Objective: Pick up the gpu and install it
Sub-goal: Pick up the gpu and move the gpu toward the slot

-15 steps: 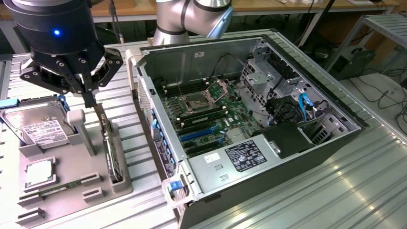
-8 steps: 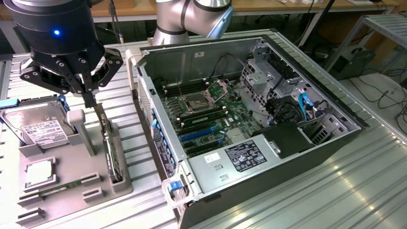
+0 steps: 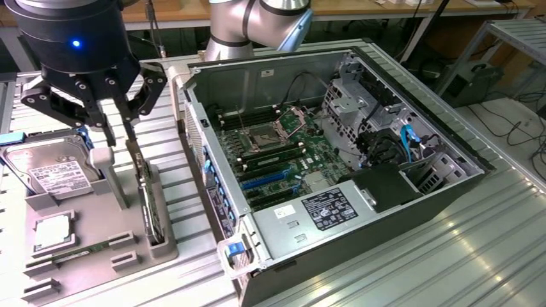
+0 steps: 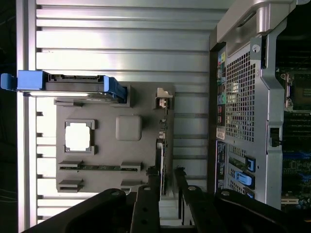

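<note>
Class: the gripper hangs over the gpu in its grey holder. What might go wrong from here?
The gripper is barely open; a finger might land on the gpu's top edge instead of straddling it.
The gpu stands on edge in the holder; an off-centre grip might jam it.
The hard drive stands close; the linkage could clip it.

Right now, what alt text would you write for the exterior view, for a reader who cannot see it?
A robot gripper hangs open over the gpu, which stands on edge in a grey holder at the exterior view's left. An open computer case lies at its right, motherboard exposed.
</note>
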`<state>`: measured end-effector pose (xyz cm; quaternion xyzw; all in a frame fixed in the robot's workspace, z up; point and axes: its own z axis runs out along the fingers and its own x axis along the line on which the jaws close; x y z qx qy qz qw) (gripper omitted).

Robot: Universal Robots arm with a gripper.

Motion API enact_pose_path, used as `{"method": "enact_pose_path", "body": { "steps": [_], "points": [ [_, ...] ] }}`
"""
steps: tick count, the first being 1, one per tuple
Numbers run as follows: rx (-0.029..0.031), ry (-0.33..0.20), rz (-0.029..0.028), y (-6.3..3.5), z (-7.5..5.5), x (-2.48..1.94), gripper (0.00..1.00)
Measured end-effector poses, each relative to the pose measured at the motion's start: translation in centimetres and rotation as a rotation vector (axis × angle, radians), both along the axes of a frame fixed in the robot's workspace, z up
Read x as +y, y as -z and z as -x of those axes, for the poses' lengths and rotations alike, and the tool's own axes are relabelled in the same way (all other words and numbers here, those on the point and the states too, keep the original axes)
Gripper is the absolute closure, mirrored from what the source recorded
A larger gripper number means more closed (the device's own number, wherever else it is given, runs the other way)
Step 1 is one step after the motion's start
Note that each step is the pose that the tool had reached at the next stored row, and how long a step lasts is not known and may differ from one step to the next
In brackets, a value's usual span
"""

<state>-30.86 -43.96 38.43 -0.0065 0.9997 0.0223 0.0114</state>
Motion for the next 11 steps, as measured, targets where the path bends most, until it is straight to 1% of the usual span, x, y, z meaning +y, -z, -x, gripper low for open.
{"method": "enact_pose_path", "body": {
  "steps": [3, 4, 6, 8, 9, 11],
  "points": [
    [0.0000, 0.000, 0.0000, 0.00, 0.00, 0.00, 0.58],
    [0.0000, 0.000, 0.0000, 0.00, 0.00, 0.00, 0.58],
    [0.0000, 0.000, 0.0000, 0.00, 0.00, 0.00, 0.46],
    [-0.0001, 0.000, 0.0032, 0.06, 0.00, 0.00, 0.46],
    [0.0001, 0.002, 0.0039, 0.15, 0.00, 0.00, 0.40],
    [0.0000, 0.010, 0.0039, 0.60, 0.00, 0.01, 0.40]
  ]
}}
